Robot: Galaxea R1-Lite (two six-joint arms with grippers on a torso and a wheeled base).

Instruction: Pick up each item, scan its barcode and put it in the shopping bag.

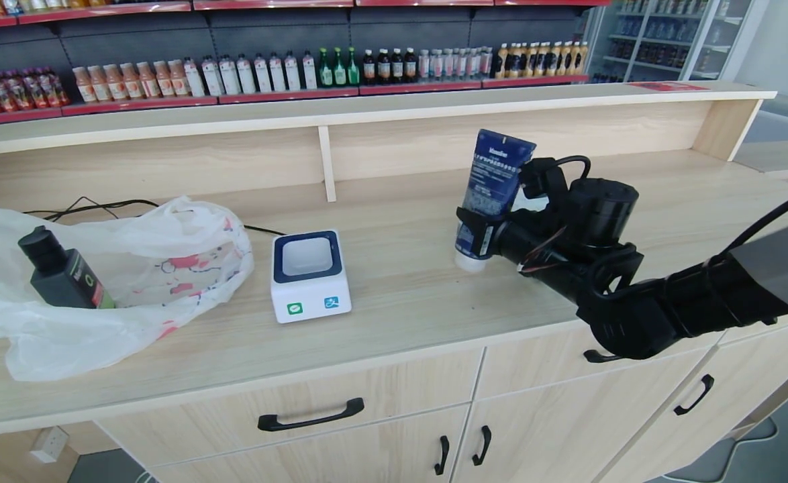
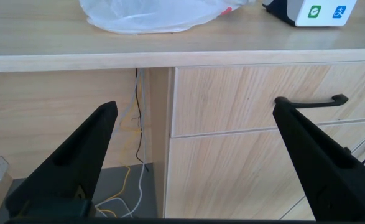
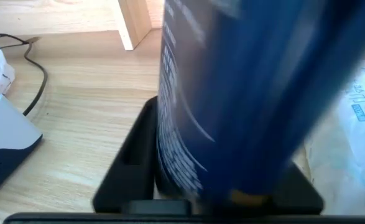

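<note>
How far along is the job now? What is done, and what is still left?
Done: a dark bottle already sits in the bag. In hand: the right gripper is shut on the blue tube, which is upright, to the right of the scanner. Left: scan this tube and bag it.

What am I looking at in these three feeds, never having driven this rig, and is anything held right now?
This is a two-armed robot at a shop counter. The wide picture comes from its head camera, and the other two come from a camera on each wrist. On the counter lie a white shopping bag with a dark bottle inside, and a small white scanner beside it. The right gripper is shut on a blue tube, upright with its white cap down; the right wrist view looks along that tube. The left gripper hangs open in front of the counter edge, facing the drawers.
</note>
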